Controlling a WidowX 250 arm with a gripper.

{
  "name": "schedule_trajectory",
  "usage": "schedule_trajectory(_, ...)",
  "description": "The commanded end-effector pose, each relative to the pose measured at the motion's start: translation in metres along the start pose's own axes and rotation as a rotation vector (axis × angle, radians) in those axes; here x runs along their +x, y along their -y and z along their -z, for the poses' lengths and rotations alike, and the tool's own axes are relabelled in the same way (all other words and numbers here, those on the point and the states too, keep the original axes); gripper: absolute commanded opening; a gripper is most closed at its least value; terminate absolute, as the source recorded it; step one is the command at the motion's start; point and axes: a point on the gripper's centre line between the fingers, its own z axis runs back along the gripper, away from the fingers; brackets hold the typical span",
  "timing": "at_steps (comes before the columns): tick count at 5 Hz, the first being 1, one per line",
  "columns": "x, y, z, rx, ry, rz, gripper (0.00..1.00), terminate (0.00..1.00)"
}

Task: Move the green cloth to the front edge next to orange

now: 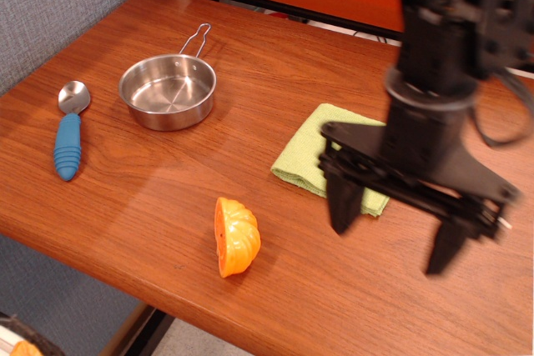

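The green cloth point(310, 154) lies folded on the reddish wood table, right of centre, its right part hidden behind my arm. The orange point(235, 237) half-fruit sits near the front edge point(150, 293), to the left and in front of the cloth. My gripper point(392, 233) hangs open and empty above the table, just in front of and to the right of the cloth, its two black fingers point(343, 205) spread wide. It is blurred by motion.
A steel pan point(168, 91) with a wire handle stands at the back left. A blue-handled spoon point(68, 131) lies at the far left. Black cables run across the top of the view.
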Motion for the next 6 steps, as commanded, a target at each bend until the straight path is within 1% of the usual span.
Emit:
schedule_trajectory(1,0.064,-0.042,0.013,0.058,0.088,-0.168,1.0,0.0)
schedule_trajectory(2,0.097,-0.064,0.027,0.16,0.135,-0.23,1.0,0.0)
schedule_trajectory(3,0.119,-0.08,0.038,0.151,0.164,-0.228,1.0,0.0)
schedule_trajectory(4,0.129,-0.093,0.049,0.154,0.16,-0.245,1.0,0.0)
schedule_trajectory(5,0.133,-0.099,0.062,0.162,0.148,-0.228,1.0,0.0)
schedule_trajectory(6,0.131,-0.097,0.065,0.154,0.162,-0.219,1.0,0.0)
